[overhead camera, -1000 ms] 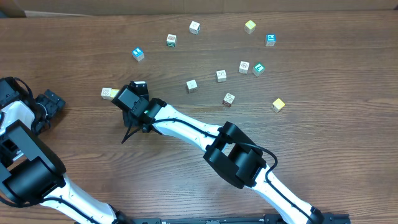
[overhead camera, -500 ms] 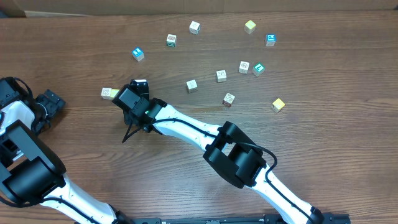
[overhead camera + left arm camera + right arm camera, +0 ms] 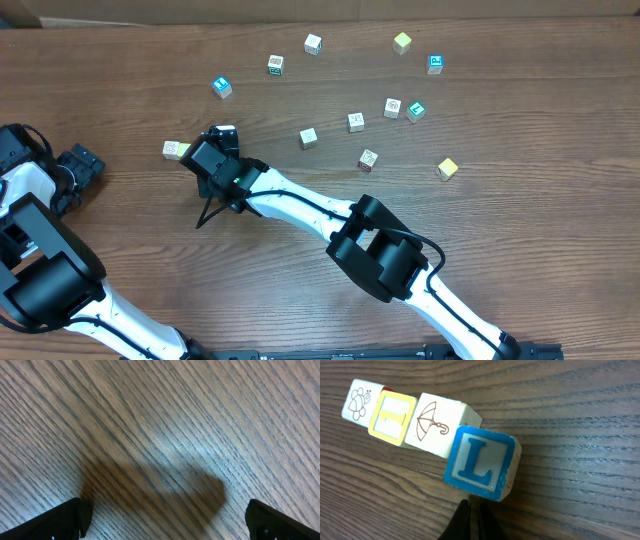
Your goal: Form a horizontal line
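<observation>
Line was basically built: horizontal line (image 3: 427,442) of four touching cubes sat around 9 o'clock on the table (image 3: 560,230). The blue cube (image 3: 480,462) at its 4 o'clock end looked skewed and probably needed squaring. My right gripper (image 3: 470,520) was pinched shut and empty at that cube's 6 o'clock. My left gripper (image 3: 165,520) gaped wide, holding nothing.

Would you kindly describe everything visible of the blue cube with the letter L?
The blue cube looks like painted wood: blue frame, raised blue L on white, worn edges. It sits flat on the table, slightly askew, ending the row and touching the white umbrella cube. The shut right gripper sits just beside it.
</observation>
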You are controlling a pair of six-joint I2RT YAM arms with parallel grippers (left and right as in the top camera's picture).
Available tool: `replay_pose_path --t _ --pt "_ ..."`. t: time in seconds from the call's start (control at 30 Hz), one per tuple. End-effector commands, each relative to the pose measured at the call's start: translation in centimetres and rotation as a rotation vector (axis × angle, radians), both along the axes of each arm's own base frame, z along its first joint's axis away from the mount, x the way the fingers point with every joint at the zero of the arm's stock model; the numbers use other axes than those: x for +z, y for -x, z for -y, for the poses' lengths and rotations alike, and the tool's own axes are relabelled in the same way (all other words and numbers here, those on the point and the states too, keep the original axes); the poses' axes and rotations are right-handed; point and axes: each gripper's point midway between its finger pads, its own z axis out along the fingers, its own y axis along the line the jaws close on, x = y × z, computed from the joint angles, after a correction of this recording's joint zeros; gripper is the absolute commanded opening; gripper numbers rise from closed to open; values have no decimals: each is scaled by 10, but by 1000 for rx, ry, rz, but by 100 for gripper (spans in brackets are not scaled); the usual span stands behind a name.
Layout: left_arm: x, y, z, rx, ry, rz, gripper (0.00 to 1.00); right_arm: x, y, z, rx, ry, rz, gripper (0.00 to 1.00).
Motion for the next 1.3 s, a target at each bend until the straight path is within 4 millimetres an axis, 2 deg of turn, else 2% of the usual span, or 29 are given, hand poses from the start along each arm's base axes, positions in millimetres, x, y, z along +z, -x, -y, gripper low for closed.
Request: replay_pose_path --t 0.0,0.33,0.77,1.27 --pt "-52 39 16 39 90 -150 100 -12 -5 7 -17 19 2 4" --pt "-52 39 16 39 90 -150 100 -9 -8 3 -17 -2 17 4" --pt "-52 39 16 39 90 -150 100 -14 -6 10 -26 35 5 4" --pt "-52 39 16 39 90 -150 99 -10 -13 9 -38 19 28 4"
